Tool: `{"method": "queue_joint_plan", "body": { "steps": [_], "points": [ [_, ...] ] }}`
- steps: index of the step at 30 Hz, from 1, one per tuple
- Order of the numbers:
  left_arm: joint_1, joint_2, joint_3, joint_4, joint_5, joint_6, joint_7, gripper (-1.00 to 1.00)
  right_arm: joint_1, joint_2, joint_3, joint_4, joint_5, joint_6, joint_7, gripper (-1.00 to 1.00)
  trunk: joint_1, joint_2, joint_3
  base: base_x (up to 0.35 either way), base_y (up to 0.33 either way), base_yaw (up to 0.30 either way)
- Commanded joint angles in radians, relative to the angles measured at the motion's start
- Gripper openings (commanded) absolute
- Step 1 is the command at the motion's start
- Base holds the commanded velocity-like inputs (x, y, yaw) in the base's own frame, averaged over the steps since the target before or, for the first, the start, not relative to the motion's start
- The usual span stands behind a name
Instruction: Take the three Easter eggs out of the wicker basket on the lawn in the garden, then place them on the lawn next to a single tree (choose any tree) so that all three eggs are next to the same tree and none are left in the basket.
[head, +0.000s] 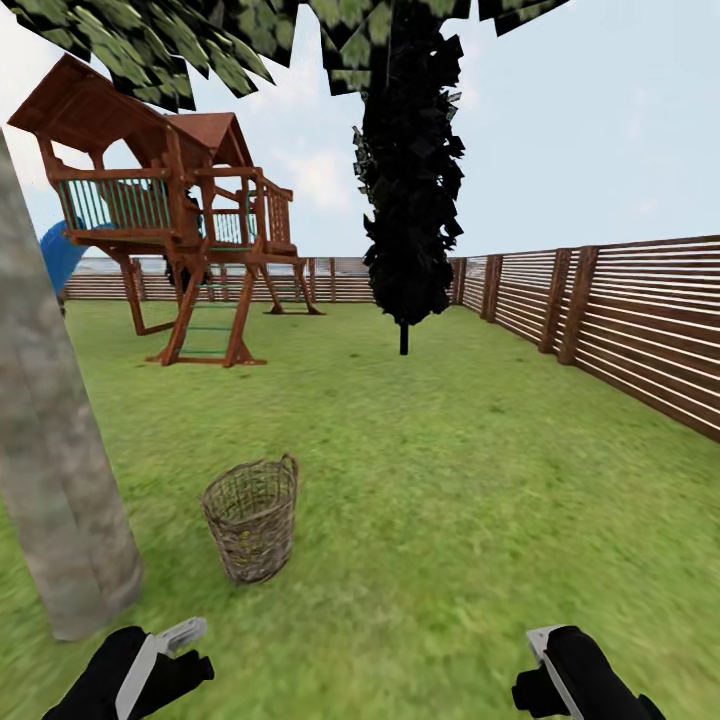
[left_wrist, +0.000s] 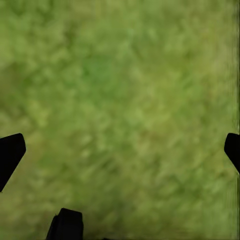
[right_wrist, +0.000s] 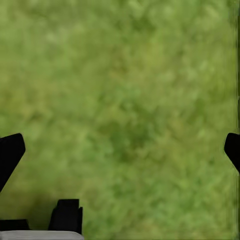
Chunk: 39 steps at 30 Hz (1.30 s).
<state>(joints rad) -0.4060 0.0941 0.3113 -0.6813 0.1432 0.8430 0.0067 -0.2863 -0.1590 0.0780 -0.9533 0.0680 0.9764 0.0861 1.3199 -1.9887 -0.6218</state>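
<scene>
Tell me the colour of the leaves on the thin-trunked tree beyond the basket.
Black, seen best in the head view: the thin-trunked tree.

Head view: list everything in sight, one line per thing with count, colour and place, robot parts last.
wicker basket: one, brown, upright on the lawn ahead of the left arm, right of the near trunk; contents hard to tell through the weave.
tree: one, mottled grey-brown trunk, at the left edge, green leaf clusters overhead.
black-leaved tree: one, thin dark trunk, mid-lawn, far centre.
play tower: one, reddish-brown wood, far left.
slide: one, blue, at the tower's left.
fence: one, brown slats, along the right side and the back.
lawn: green, all around.
sky: pale blue.
left gripper: one, black and grey, bottom left, open over grass.
right gripper: one, black and grey, bottom right, open over grass.
</scene>
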Motion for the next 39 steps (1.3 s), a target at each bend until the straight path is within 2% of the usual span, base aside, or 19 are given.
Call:
{"method": "queue_joint_plan", "body": {
  "steps": [1,11,26,39],
  "points": [
    [-0.001,0.0,0.002,-0.001,0.004,0.005,0.001,1.0,-0.001,-0.001,0.002,-0.001,0.008,0.004,0.008,1.0,-0.004,0.007,0.002,0.251,-0.199,0.0],
    [-0.001,-0.005,0.002,-0.001,0.003,0.005,0.002,1.0,-0.001,-0.001,0.003,0.0,0.009,0.004,0.009,1.0,-0.042,0.077,0.033,0.248,-0.201,0.03],
    [-0.001,-0.005,0.002,-0.001,0.003,0.005,0.002,1.0,-0.001,-0.002,0.003,0.001,0.013,0.004,0.009,1.0,-0.099,0.182,0.08,0.229,-0.205,0.245],
    [-0.001,-0.005,0.001,0.0,0.001,0.005,0.004,1.0,-0.001,-0.001,0.003,0.001,0.013,0.004,0.009,1.0,-0.149,0.273,0.121,0.205,-0.122,0.251]
  ]
}}
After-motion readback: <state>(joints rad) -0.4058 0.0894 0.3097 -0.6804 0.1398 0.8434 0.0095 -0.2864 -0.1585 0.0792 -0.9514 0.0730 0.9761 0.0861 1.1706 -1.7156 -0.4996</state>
